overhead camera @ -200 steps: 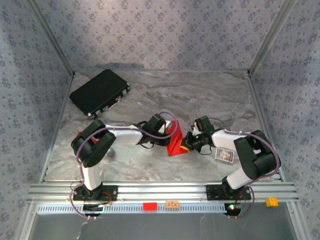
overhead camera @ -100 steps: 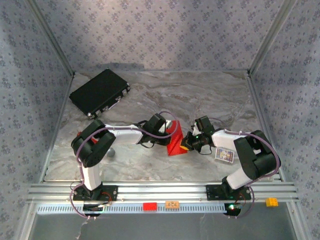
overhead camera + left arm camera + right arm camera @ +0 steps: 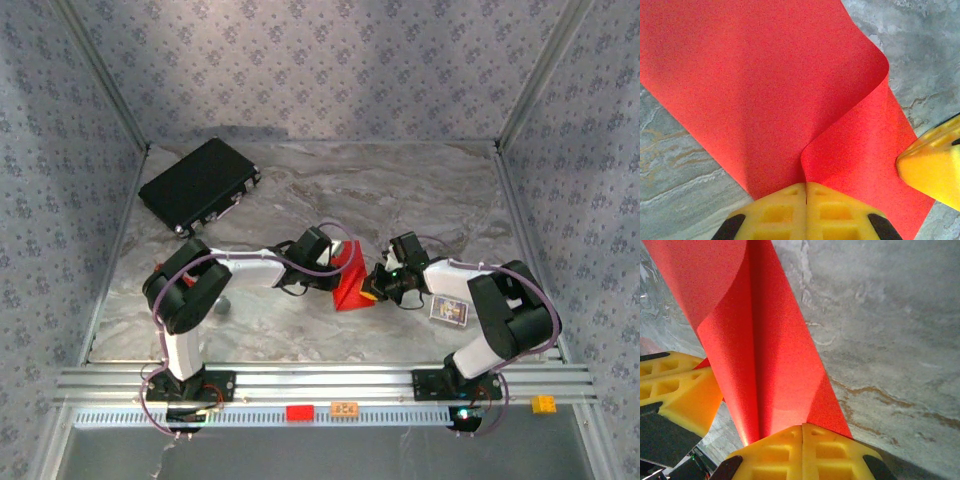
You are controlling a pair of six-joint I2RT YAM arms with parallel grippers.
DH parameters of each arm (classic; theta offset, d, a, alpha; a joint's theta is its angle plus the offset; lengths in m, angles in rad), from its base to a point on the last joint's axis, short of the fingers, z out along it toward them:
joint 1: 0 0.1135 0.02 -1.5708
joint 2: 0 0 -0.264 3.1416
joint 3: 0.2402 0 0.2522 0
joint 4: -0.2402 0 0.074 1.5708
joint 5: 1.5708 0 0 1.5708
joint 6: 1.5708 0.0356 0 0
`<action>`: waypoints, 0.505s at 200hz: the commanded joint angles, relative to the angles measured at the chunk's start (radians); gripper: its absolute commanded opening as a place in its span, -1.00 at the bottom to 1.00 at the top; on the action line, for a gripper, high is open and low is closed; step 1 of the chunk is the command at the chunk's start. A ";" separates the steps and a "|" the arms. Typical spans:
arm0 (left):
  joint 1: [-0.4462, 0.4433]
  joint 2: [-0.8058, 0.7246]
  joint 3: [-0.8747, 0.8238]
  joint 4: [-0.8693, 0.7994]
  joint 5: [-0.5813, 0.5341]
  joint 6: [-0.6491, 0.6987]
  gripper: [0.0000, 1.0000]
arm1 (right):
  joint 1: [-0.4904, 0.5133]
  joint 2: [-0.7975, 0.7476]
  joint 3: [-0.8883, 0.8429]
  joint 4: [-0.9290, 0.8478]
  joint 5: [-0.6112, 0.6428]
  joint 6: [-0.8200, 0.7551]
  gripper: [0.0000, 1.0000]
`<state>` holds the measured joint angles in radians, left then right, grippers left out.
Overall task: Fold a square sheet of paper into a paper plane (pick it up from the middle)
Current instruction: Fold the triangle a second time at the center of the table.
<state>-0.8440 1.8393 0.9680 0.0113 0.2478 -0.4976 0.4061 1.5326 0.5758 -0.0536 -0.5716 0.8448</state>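
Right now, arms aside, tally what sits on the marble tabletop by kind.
Red paper sheet: 1
Black case: 1
Small card: 1
Small grey round object: 1
Red object partly hidden under the left arm: 1
Total: 5

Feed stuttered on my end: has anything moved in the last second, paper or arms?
Nothing visibly changed. The left gripper and right gripper stay shut on the curled red sheet of paper between them, and the black case lies where it was at the table's far left.
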 commanded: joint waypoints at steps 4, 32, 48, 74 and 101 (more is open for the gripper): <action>0.004 0.017 0.032 -0.003 0.016 0.021 -0.97 | -0.006 0.023 -0.002 -0.066 0.034 -0.016 -0.95; 0.004 0.004 0.031 0.007 0.025 0.021 -0.96 | -0.006 0.024 -0.004 -0.064 0.034 -0.016 -0.95; 0.004 -0.003 0.033 0.012 0.031 0.022 -0.96 | -0.007 0.023 -0.004 -0.064 0.035 -0.016 -0.95; 0.004 0.004 0.039 0.006 0.031 0.025 -0.96 | -0.007 0.021 -0.005 -0.065 0.036 -0.014 -0.95; 0.003 0.006 0.035 0.013 0.034 0.021 -0.96 | -0.008 0.024 -0.004 -0.065 0.036 -0.016 -0.95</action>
<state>-0.8440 1.8412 0.9737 0.0116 0.2638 -0.4938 0.4053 1.5326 0.5758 -0.0532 -0.5720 0.8448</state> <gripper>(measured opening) 0.040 0.066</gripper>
